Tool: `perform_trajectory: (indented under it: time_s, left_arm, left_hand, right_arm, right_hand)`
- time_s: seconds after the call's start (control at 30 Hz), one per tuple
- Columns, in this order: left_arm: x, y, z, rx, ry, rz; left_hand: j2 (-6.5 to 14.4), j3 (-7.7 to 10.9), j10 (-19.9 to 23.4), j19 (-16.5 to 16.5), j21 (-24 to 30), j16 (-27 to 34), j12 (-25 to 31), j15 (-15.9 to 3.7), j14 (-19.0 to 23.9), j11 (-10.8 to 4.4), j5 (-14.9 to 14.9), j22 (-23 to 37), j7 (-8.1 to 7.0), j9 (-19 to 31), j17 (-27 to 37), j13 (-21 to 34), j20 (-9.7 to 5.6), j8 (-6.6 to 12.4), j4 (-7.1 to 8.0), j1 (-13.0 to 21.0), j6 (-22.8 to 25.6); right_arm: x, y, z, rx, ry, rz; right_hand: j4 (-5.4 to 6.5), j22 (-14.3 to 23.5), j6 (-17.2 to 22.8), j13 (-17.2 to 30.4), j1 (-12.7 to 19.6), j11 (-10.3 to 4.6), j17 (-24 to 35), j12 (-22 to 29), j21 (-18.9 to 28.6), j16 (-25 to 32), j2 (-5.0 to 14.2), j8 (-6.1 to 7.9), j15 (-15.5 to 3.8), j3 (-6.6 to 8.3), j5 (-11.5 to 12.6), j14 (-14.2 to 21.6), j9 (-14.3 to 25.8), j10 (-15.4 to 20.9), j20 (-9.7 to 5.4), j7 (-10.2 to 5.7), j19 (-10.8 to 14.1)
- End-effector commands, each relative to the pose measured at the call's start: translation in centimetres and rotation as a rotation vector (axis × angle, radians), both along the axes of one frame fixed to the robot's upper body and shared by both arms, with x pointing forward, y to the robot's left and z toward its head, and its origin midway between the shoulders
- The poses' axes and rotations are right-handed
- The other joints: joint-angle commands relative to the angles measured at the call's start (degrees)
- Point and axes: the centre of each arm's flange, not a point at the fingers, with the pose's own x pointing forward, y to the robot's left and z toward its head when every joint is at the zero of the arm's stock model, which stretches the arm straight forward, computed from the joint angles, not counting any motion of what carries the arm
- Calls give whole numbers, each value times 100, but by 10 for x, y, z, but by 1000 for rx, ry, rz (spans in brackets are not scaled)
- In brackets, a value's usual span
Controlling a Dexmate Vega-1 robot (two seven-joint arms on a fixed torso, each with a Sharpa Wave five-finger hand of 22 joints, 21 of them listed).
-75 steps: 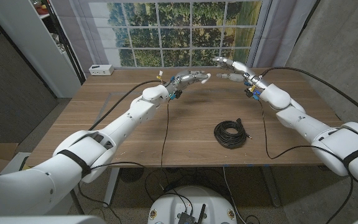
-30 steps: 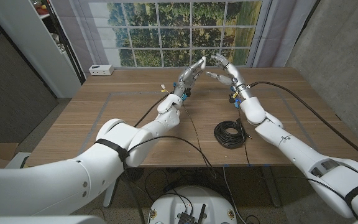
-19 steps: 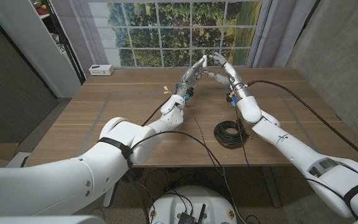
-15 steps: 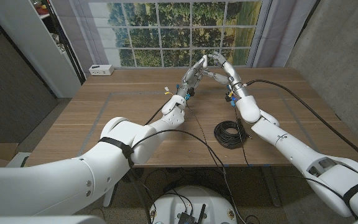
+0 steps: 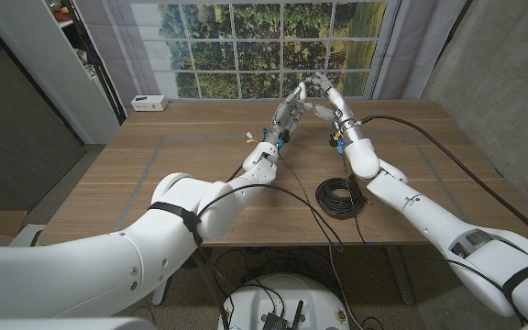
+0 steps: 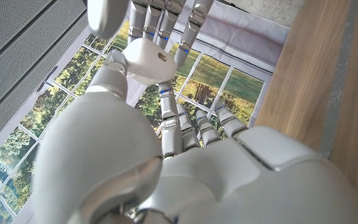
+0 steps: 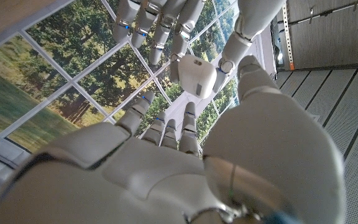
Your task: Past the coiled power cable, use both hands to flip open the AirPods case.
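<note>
The small white AirPods case [image 6: 145, 59] is up in the air between my two hands, past the coiled black power cable [image 5: 340, 197]. In the head view my left hand [image 5: 290, 106] and right hand [image 5: 328, 95] meet fingertip to fingertip above the far middle of the table. The left wrist view has my left hand [image 6: 185, 162] reaching up to the case, with the right hand's fingers [image 6: 160, 18] on its other side. In the right wrist view the case [image 7: 194, 73] sits between my right hand [image 7: 166, 162] and the left fingers [image 7: 151, 22]. I see no gap at the lid.
A white box [image 5: 148, 103] lies at the table's [image 5: 154, 183] far left, near the window picture on the back wall. Thin black cables from both arms trail across the wood beside the coil. A dark door stands at the left.
Both hands have risen a little and closed the gap. Their fingertips now meet around the case; earlier they were slightly apart.
</note>
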Motion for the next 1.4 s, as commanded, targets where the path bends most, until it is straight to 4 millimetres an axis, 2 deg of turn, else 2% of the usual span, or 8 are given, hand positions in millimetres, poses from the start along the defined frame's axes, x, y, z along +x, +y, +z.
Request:
perform_trajectory:
  time_s: [0.03,0.3,0.67,0.97,1.03,1.17,1.4]
  left_arm:
    - [-5,-3,-3,-61,-14,-54]
    - [-6,0,-2,-88,-30,-61]
    - [-2,6,-3,-97,-7,-46]
    - [0,5,-6,-92,15,-52]
    - [1,5,-7,-93,23,-55]
    - [1,3,-8,-95,35,-60]
    - [1,2,-8,-98,38,-66]
  left_hand:
    - [438,-35,158,13,23,27,30,-374,79,-87,31,20,-986,573,7,13,-25,496,18,426,1019]
    - [452,-68,190,18,28,29,42,-389,106,-98,38,23,-987,534,7,25,-32,461,26,430,1016]
    - [476,-108,220,40,41,29,53,-406,137,-60,40,26,-999,489,8,41,-45,427,37,433,1029]
    - [501,-145,229,45,46,25,56,-420,160,-64,37,28,-1018,450,7,57,-49,395,46,434,1032]
    - [504,-151,225,46,47,25,55,-419,163,-64,37,29,-1013,444,7,60,-49,387,48,433,1025]
    - [513,-165,226,48,48,20,55,-425,162,-67,35,29,-1011,431,7,66,-48,378,50,434,1032]
    - [530,-192,234,49,50,15,58,-428,167,-57,33,30,-1021,411,6,78,-51,355,55,434,1020]
  right_arm:
    - [2,-2,-2,9,21,-26]
    - [4,1,-4,-6,33,-29]
    - [5,2,-8,13,-13,-19]
    - [5,0,-9,32,-48,-8]
    - [5,1,-10,28,-58,1]
    - [5,3,-10,17,-59,12]
    - [6,5,-11,-5,-48,27]
  right_hand:
    - [10,8,17,17,-15,85,33,35,36,35,-22,51,3,-42,9,20,25,8,54,51,0]
    - [18,8,66,15,-20,78,39,39,37,42,-12,107,3,-53,11,27,50,7,71,37,4]
    - [-13,9,99,14,100,-28,55,73,67,115,83,242,-115,-16,37,207,142,62,40,-134,103]
    - [-32,10,-98,28,230,-133,92,130,99,188,196,303,-224,28,71,404,257,166,-23,-314,250]
    - [-36,11,-92,33,260,-195,99,142,98,191,218,338,-238,34,76,415,287,186,-33,-369,264]
    - [-42,10,54,50,311,-311,127,201,90,224,241,506,-316,34,91,528,386,307,-73,-515,293]
    - [-23,10,303,76,321,-415,166,290,80,249,257,766,-421,4,104,624,535,511,-104,-670,326]
